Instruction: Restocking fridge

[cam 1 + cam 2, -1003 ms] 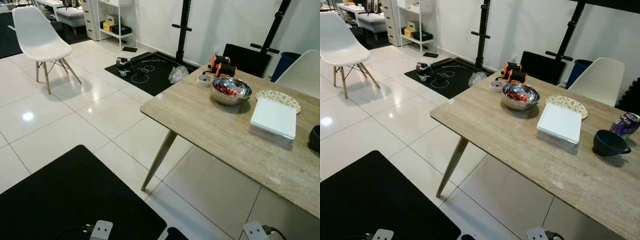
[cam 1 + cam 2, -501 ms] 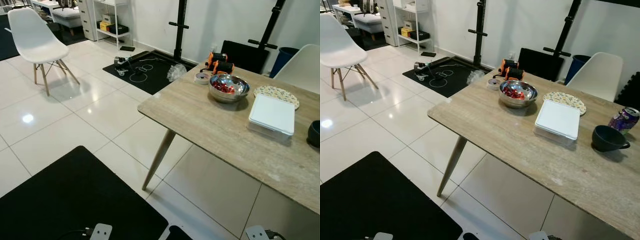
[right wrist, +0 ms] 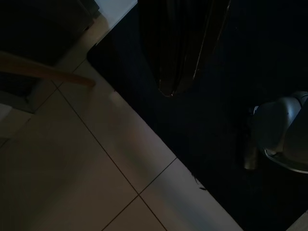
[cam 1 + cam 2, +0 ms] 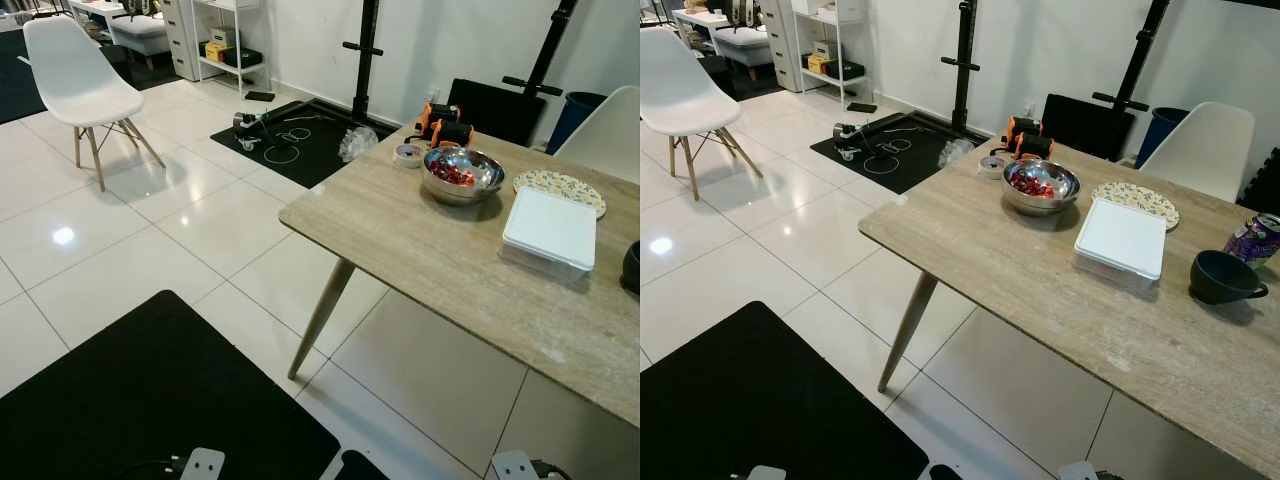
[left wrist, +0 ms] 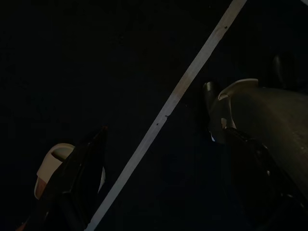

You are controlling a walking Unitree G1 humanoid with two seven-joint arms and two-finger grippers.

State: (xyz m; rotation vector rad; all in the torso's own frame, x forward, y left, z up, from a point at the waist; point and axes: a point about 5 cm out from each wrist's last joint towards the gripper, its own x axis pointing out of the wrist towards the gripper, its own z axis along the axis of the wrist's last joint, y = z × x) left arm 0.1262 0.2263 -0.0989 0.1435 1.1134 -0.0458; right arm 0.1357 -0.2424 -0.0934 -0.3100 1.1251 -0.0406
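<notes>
A wooden table stands ahead and to my right. On it are a steel bowl holding red pieces, a white lidded container, a patterned plate, a dark mug and a purple can. Two orange-and-black items and a small tape roll sit at the table's far corner. Both arms hang idle: my left gripper over a black mat crossed by a pale strip, my right gripper over the mat's edge and the tiles. Both wrist views are very dark.
A black mat lies on the white tiles at my feet. A white chair stands far left and another behind the table. A second mat with cables, black rack posts and a shelf unit line the back.
The whole picture has shifted slightly as the camera moves. Nothing on the table has moved.
</notes>
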